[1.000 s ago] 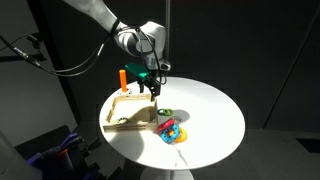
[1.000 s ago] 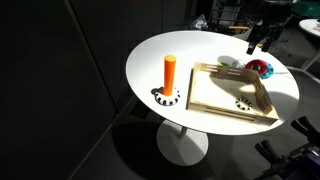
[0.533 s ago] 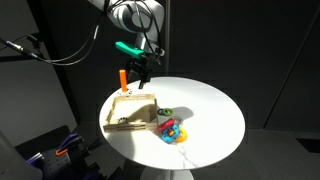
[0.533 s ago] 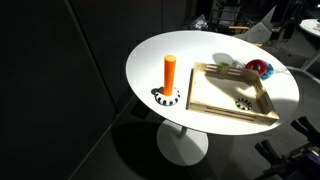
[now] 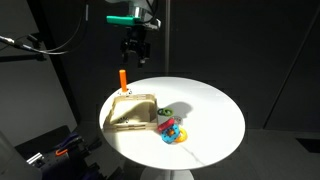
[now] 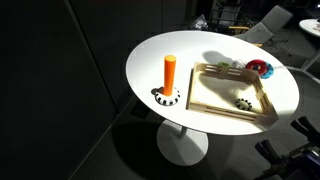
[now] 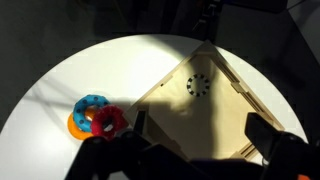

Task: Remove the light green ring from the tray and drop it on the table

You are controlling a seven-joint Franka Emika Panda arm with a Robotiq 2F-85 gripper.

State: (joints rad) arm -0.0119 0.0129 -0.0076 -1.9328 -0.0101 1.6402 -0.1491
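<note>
The wooden tray [image 5: 118, 120] lies on the round white table [image 5: 210, 115]; it also shows in an exterior view [image 6: 215, 95] and in the wrist view [image 7: 230, 105]. A small greenish ring [image 5: 166, 112] lies on the table just outside the tray's rim, near the coloured ring pile; in an exterior view [image 6: 228, 65] it shows as a pale spot. I cannot tell its exact shade. My gripper [image 5: 133, 55] hangs high above the tray, open and empty. In the wrist view its fingers [image 7: 200, 140] frame the tray's floor.
A red, blue and orange ring pile [image 5: 172, 131] [image 6: 260, 68] [image 7: 97, 117] lies beside the tray. An orange cylinder [image 6: 170, 72] stands on a black-and-white ring near the table edge. Another black-and-white ring [image 7: 199, 85] lies inside the tray.
My gripper has risen from just above the tray's far rim to high over the table and has left one exterior view. Nothing on the table has moved.
</note>
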